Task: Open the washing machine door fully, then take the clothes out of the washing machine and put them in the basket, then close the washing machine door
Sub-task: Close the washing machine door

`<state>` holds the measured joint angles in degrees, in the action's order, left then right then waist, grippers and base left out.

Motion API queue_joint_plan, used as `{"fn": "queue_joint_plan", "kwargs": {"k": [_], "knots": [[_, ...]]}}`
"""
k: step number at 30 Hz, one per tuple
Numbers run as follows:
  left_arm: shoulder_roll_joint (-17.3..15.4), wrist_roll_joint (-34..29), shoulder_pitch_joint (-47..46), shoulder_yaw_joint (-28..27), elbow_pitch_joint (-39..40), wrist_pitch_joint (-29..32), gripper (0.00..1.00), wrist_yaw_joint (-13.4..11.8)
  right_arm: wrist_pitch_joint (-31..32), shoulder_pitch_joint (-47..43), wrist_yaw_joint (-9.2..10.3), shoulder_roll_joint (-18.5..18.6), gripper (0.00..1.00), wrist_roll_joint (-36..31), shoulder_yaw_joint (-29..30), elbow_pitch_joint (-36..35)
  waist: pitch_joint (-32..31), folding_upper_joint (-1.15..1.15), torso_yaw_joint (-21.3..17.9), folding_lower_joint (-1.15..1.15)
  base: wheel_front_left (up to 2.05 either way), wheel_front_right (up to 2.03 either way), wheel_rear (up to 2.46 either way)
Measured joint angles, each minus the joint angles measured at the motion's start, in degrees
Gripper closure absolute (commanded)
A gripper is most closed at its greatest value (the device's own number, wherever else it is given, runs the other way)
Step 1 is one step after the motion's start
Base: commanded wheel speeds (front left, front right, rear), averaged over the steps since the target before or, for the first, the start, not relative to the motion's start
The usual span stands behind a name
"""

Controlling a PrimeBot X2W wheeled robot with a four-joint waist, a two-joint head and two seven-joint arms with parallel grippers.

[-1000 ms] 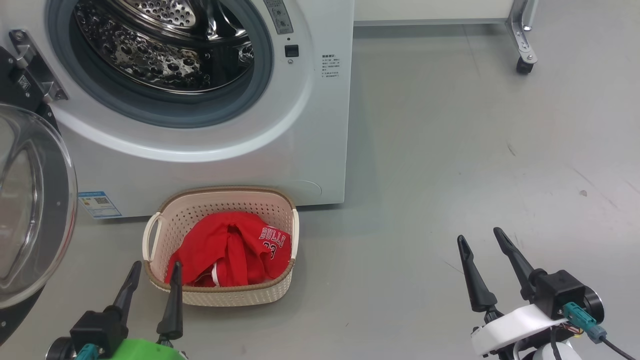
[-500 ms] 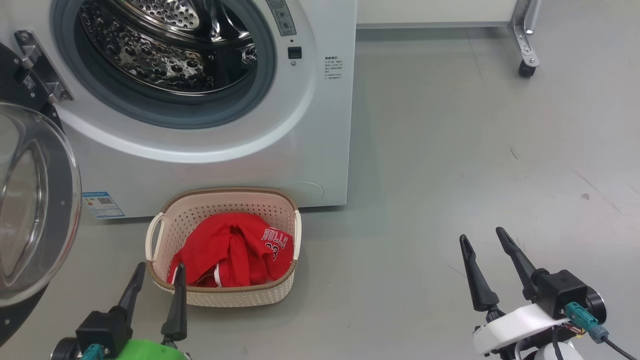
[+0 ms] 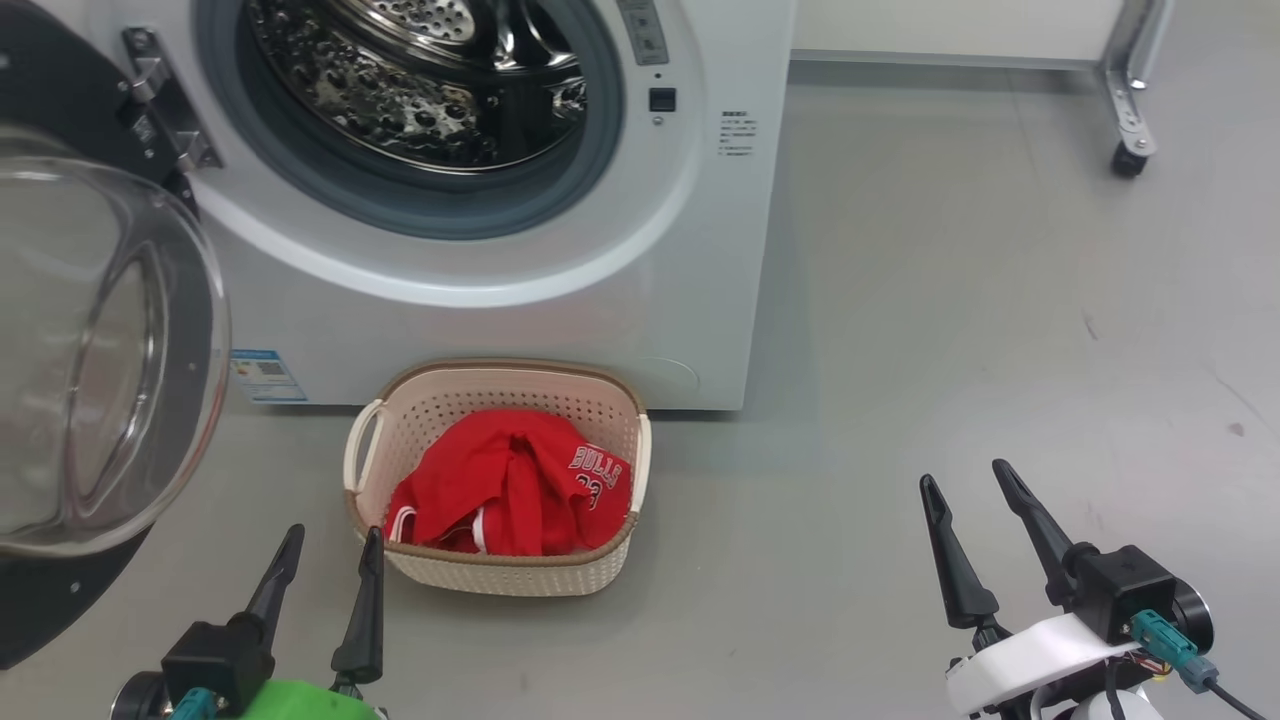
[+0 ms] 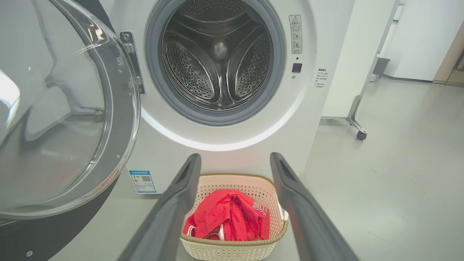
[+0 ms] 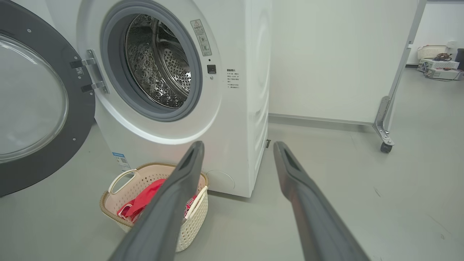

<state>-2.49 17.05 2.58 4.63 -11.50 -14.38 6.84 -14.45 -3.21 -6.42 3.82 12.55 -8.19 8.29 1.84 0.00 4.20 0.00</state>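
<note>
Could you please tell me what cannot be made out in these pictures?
Head view: the washing machine door is cut off by the left edge.
Head view: the printed notice on the washing machine is too small to read.
Left wrist view: how many clothes lie in the basket; folds and its wall hide the lower layers.
Right wrist view: a finger of the right gripper covers part of the basket.
</note>
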Motion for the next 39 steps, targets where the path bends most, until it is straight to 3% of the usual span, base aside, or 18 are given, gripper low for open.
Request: {"fn": "queue_joint_plan", "kwargs": {"k": [24,39], "knots": [[-0.01,0.00,0.01,0.09,0.01,0.00,0.00,-0.91,0.00,-0.35,-0.07,-0.12,0.00,-0.09,-2.22,-0.15,-0.51,0.00,16.06,0.00,0.00,0.00,0.00],[-0.01,-0.93,0.15,-0.92,0.01,0.00,0.00,-1.26,0.00,-0.55,-0.23,-0.33,0.00,-0.08,-3.36,0.12,-1.57,0.00,23.24,0.00,0.00,0.00,0.00]]}}
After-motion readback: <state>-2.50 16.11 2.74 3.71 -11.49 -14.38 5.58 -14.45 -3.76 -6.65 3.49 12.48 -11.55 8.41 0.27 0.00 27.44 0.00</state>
